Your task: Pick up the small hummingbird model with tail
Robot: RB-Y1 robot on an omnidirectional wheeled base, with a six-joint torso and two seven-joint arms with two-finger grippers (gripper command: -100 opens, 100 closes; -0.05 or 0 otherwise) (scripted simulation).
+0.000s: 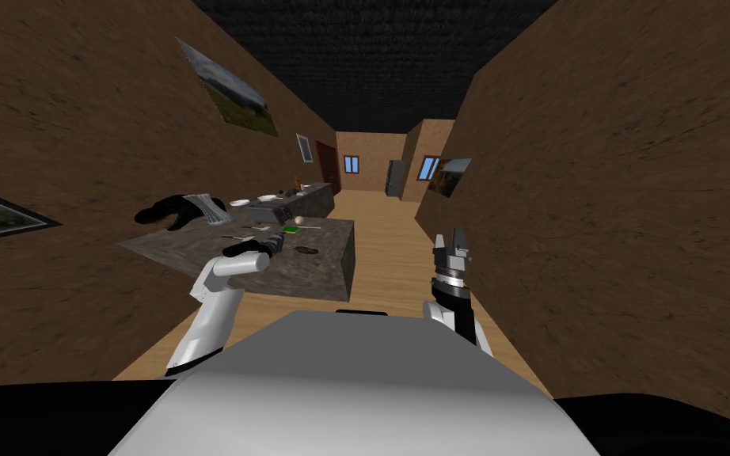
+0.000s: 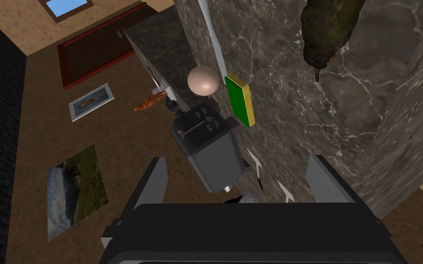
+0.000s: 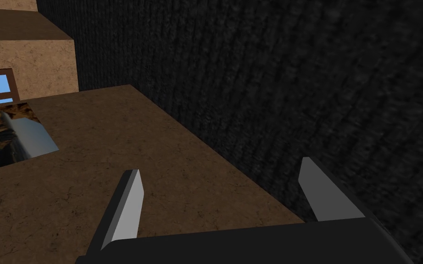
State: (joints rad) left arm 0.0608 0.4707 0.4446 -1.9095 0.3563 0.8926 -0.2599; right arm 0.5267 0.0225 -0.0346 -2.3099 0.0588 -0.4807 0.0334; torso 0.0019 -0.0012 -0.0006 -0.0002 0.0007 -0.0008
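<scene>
1. Left wrist view: the left gripper [image 2: 238, 167] is wide open, holding nothing, above the dark counter [image 2: 380, 91].
2. The hummingbird model [image 2: 327, 32] lies near the green block [image 2: 240, 98], untouched.
3. This looks like the approach step; next, reach past that block and straddle the model.

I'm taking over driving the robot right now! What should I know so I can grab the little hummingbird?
Left gripper: open, holding nothing, over the marble counter, pointing toward the dark toaster.
Right gripper: open, empty, raised at the robot's right side.
Hummingbird: dark, lying on the counter to the right of the left gripper, not between its fingers. A green block and a ball lie on the counter too.
Done: left arm is over the counter.
Left: line up on the bird, close on it, lift.
</scene>
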